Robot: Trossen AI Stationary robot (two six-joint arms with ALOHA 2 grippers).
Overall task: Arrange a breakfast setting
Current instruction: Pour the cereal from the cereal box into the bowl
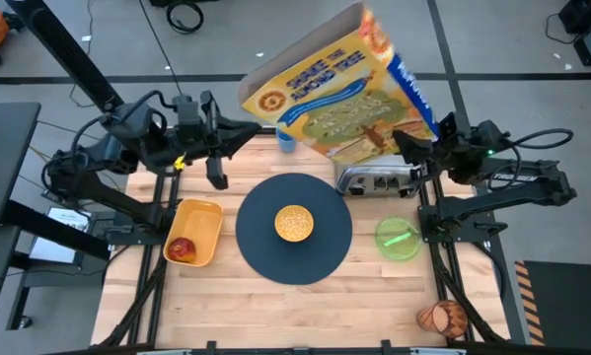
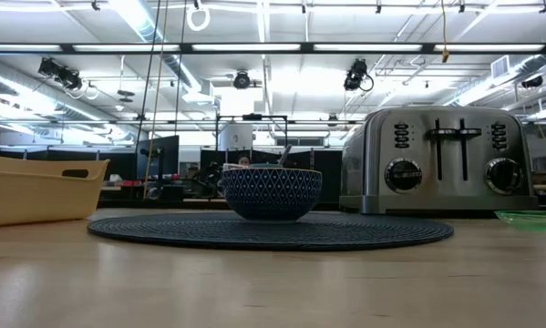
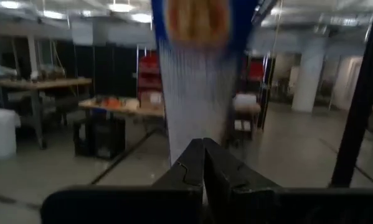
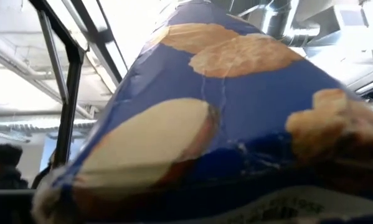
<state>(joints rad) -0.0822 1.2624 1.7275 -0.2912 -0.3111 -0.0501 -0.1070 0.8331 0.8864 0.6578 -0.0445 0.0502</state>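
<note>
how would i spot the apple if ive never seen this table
Find the big dark round mat mid-table in the high view. Beside it, on the left arm's side, sits a yellow tray. The apple is the small red ball inside, the tray's only content.

the large yellow and blue cardboard cereal box (image 1: 339, 89), held tilted above the far side of the table, carries dark blue block lettering across its yellow front in two slanted lines. the letters are too soft to read with any certainty; they seem to start with an "s". a round brown emblem sits beside that lettering, and its wording cannot be made out. along the box's blue edge runs a strip of white print, also unreadable. the black right robot arm (image 1: 532, 182) bears small white lettering on its side that looks like "trossen". the dials and levers on the chrome four-slot toaster (image 2: 441, 159) show no markings that can be read.
</note>
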